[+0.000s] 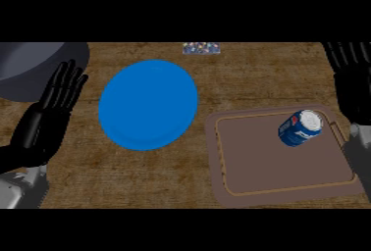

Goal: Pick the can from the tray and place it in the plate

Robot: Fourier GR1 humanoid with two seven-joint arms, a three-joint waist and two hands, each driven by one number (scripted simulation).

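A blue can (299, 128) with a white top stands in the far right corner of the brown tray (253, 166). Left of the tray lies a blue plate (147, 104) with nothing on it. My right hand (353, 83) is at the right edge, just beyond and right of the can, fingers straight and apart from it. At the left edge my left hand (49, 113) rests open, fingers up, beside the plate.
A dark grey round object (33, 66) sits at the far left corner, behind my left hand. A small patterned item (200, 48) lies at the counter's far edge. Bare wooden counter (145, 176) runs in front of the plate.
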